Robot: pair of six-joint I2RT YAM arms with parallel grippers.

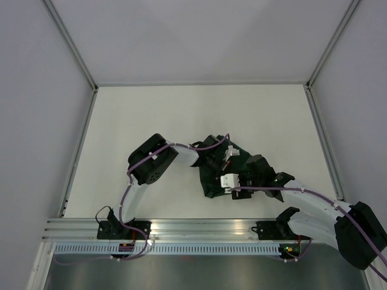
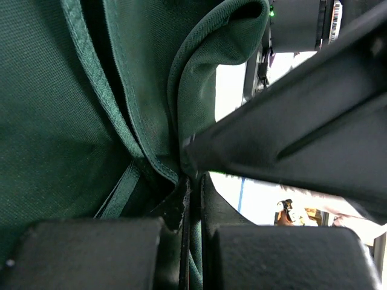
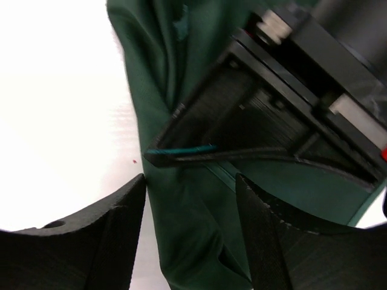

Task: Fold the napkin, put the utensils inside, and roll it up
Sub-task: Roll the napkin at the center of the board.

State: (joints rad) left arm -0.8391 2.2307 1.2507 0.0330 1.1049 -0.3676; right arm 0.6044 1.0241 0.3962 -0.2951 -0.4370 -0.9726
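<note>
Left fingers (image 2: pixel 91 254) are clenching a napkin (image 2: pixel 48 121) fold, probably steadying it so the right fingers (image 3: pixel 78 241), hovering released astride its edge above the bench (image 3: pixel 60 90), can regrip.

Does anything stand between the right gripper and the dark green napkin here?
Nothing blocks it: the dark green cloth napkin lies directly between the open fingers of the right gripper. The left gripper, shut on a fold, sits just beyond, crowding that spot.
</note>
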